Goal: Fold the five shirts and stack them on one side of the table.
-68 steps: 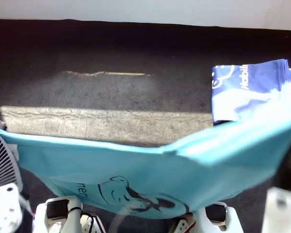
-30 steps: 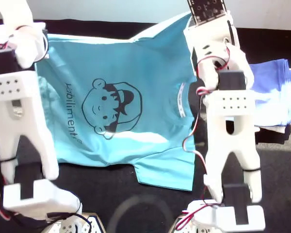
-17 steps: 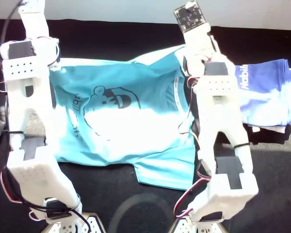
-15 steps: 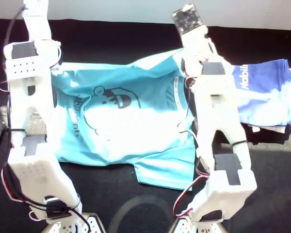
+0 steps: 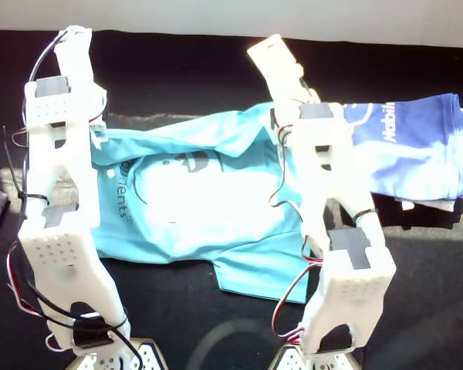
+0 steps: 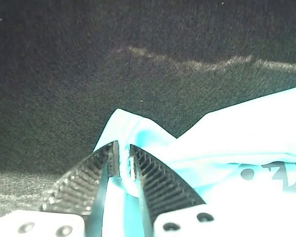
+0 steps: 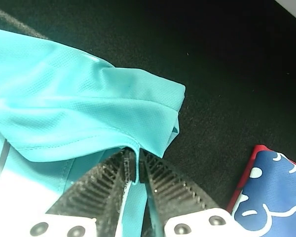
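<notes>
Jaws of your left gripper (image 6: 123, 149) and right gripper (image 7: 136, 154) clamp the far edge of the turquoise printed shirt (image 5: 216, 208) on the dark table (image 5: 177, 69), so uneven pulling could slip it free.

The turquoise shirt (image 5: 208, 223) lies spread between the left pincer (image 5: 99, 139) and the right pincer (image 5: 280, 123), its far edge bunched and raised at both. Just beyond the right pincer, on the side away from the left pincer, a folded blue shirt (image 5: 417, 146) tops a red garment (image 5: 420, 214).
</notes>
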{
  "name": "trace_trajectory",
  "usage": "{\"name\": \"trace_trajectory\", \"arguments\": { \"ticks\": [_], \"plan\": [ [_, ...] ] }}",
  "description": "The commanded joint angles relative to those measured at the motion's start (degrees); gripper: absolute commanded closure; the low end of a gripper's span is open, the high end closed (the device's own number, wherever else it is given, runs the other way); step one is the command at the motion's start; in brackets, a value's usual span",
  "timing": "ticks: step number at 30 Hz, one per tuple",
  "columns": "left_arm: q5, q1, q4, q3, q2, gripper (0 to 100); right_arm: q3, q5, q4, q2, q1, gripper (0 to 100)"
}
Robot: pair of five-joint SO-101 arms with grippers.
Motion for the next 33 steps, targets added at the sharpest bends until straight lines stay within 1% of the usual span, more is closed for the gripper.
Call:
{"name": "trace_trajectory", "arguments": {
  "ticks": [1, 5, 17, 21, 25, 27, 31, 33],
  "plan": [
    [-0.4, -0.6, 1.1, -2.7, -3.1, 99, -3.3, -0.6, 0.2, -0.6, -0.2, 99.2],
    [-0.4, -0.6, 2.6, -2.7, -3.4, 99, -3.4, -0.6, 0.2, -0.6, -0.2, 99.2],
    [-0.4, -0.5, 11.5, -2.3, -2.7, 99, -3.4, -0.6, 0.2, -0.6, -0.2, 99.2],
    [0.0, -0.5, 16.1, -2.4, 0.0, 99, -3.4, -0.6, 0.2, -0.6, -0.2, 99.2],
    [0.0, -0.6, 17.4, -2.6, 3.6, 98, -3.4, -0.6, 0.2, -0.6, -0.2, 99.2],
    [0.0, -0.6, 17.2, -2.7, 4.4, 95, -3.4, -0.6, 0.2, -0.6, -0.2, 99.2],
    [0.1, -0.6, 17.4, -2.7, 4.4, 85, -3.4, -0.5, 0.2, -0.6, -0.2, 99.2],
    [0.1, -0.7, 18.5, -2.7, 4.4, 83, -3.4, -0.5, 0.2, -0.6, -0.2, 99.2]
  ]
}}
